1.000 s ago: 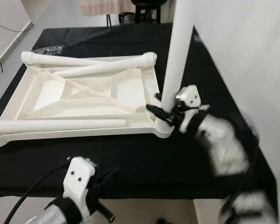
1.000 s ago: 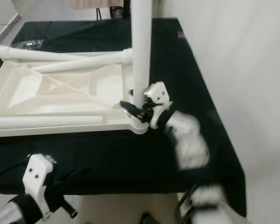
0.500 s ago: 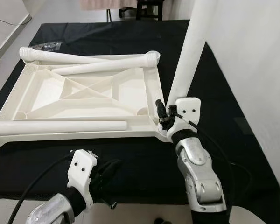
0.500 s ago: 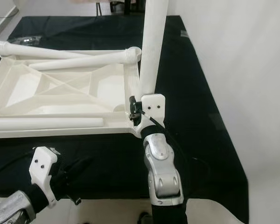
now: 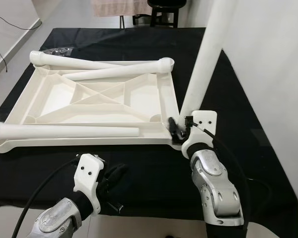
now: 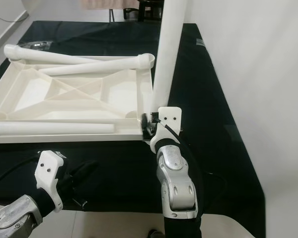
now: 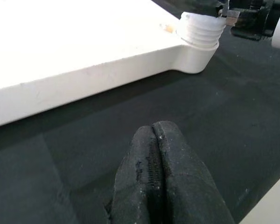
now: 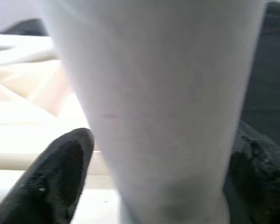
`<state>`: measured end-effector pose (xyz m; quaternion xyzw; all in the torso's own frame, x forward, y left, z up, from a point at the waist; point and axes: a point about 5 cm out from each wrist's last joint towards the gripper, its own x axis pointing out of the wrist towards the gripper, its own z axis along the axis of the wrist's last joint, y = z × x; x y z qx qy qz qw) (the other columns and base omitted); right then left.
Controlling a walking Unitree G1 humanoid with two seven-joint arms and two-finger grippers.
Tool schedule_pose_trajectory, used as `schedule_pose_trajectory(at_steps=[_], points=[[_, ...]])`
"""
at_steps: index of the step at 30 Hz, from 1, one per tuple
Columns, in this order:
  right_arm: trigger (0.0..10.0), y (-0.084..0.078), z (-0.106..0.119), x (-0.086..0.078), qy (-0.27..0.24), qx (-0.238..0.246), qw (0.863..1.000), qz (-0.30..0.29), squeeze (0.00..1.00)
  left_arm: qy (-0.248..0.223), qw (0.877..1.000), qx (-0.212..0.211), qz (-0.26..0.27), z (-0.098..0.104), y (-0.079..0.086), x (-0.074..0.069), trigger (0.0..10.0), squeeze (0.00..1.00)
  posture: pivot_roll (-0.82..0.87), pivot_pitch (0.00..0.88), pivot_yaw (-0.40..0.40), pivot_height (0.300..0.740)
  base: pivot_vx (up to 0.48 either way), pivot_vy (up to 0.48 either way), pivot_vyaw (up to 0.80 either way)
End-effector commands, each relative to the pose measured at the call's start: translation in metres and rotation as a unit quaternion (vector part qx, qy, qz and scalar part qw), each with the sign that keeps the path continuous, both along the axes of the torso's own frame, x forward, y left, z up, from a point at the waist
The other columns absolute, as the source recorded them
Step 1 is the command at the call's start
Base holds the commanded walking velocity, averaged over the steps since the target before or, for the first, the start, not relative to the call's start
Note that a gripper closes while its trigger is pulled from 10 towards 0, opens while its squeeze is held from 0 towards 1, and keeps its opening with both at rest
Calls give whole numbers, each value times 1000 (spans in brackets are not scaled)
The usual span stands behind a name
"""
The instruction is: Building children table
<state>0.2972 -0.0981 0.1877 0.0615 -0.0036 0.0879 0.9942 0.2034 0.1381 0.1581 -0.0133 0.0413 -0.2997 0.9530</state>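
right gripper (image 5: 181,130) clamps upright leg (image 5: 202,67) base at tabletop (image 5: 97,101) corner | smooth stiff plastic; you grip low | left gripper (image 7: 165,179) pinched empty

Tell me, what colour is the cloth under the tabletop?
Black. The cloth under the tabletop shows best in the left eye view.

No text, label, brand, number or sign is showing legibly anywhere in these views.
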Motion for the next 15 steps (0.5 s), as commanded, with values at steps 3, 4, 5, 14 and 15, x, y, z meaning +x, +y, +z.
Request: schedule_pose_trajectory(at_steps=[3, 4, 5, 14, 15], points=[[10000, 26, 13, -3, -29, 56, 990, 129, 1000, 8, 1000, 3, -1, -6, 0, 1, 10000, 0, -13, 139, -17, 740, 0, 0, 0], [10000, 26, 13, -3, -29, 56, 990, 129, 1000, 8, 1000, 3, -1, -6, 0, 1, 10000, 0, -13, 139, -17, 740, 0, 0, 0], [10000, 19, 21, 3, -53, 21, 980, 188, 831, 7, 1000, 2, -2, -8, -1, 2, 10000, 0, -13, 122, -25, 740, 0, 0, 0], [10000, -18, 32, 38, -72, -138, 907, 391, 0, 2, 1000, 3, -9, -16, -5, 10, 10000, 0, 5, 54, -51, 740, 0, 0, 0], [10000, -18, 32, 38, -72, -138, 907, 391, 0, 2, 1000, 3, -9, -16, -5, 10, 10000, 0, 5, 54, -51, 740, 0, 0, 0]])
